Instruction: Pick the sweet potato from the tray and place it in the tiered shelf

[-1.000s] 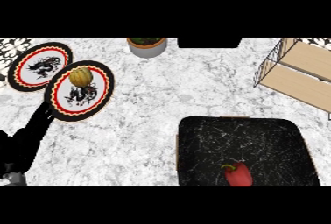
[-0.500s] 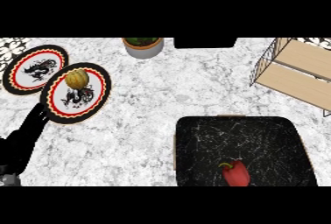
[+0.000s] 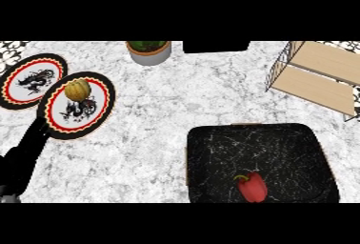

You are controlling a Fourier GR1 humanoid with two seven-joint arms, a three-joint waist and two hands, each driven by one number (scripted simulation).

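Grasping needed a straight descent onto the red pepper-like vegetable in the black marbled tray; the black left hand was unreadable.

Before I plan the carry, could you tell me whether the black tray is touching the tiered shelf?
Apart. The head view shows a stretch of bare marble counter between the tray and the tiered shelf.
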